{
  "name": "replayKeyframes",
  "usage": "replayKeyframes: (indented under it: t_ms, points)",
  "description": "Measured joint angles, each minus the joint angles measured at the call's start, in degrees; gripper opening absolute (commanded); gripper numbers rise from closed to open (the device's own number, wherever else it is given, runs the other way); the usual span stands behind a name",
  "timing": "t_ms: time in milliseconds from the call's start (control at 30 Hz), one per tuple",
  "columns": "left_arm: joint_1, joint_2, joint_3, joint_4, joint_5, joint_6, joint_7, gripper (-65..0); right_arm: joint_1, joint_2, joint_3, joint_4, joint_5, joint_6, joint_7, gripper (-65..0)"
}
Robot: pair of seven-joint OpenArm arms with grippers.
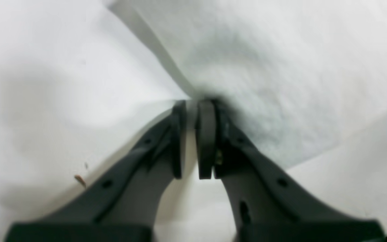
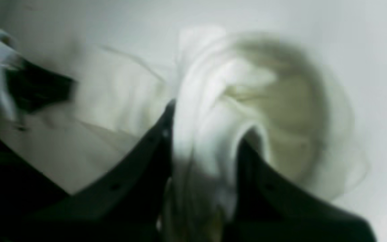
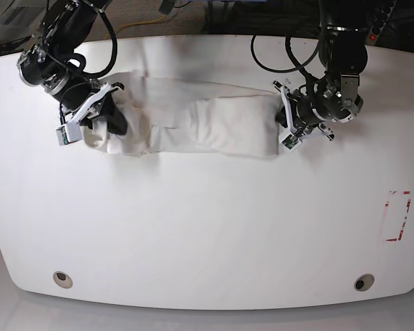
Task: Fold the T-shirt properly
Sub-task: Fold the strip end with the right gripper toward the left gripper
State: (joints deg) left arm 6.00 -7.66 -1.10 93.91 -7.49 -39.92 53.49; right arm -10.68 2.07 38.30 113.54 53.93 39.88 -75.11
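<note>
Lying stretched across the table [image 3: 207, 227], the T-shirt [image 3: 193, 124] is pinched at opposite ends by the left gripper [image 3: 284, 127] and right gripper [image 3: 107, 114]. Soft, light cotton sags and bunches, so edges and corners look the best hold

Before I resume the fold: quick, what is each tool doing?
Left tool: shut on the shirt.
Right tool: shut on the shirt.

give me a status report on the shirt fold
Left gripper shut on T-shirt edge. Right gripper shut on bunched cloth. Shirt stretched between arms on table. Nothing in the way.
</note>
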Motion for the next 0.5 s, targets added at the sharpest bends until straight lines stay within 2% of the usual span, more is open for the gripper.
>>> replayKeyframes:
  t_ms: [100, 267, 367, 500]
  points:
    - [0.1, 0.0, 0.3, 0.0, 0.0, 0.0, -0.5, -60.1, -0.7, -1.6, -3.6, 0.0, 1.9, 0.0, 0.2, -65.0]
    - [0.0, -0.2, 0.4, -0.1, -0.5, 0.0, -0.5, -60.1, -0.5, -7.0, -8.3, 0.0, 2.3, 0.0, 0.1, -65.0]
    - [0.0, -0.2, 0.4, -0.1, -0.5, 0.0, -0.6, -60.1, -0.4, -8.9, -10.8, 0.0, 3.0, 0.0, 0.4, -65.0]
    - [0.0, -0.1, 0.4, -0.2, -0.3, 0.0, -0.5, -60.1, -0.7, -10.3, -17.0, -0.2, -4.4, -0.4, 3.9, -65.0]
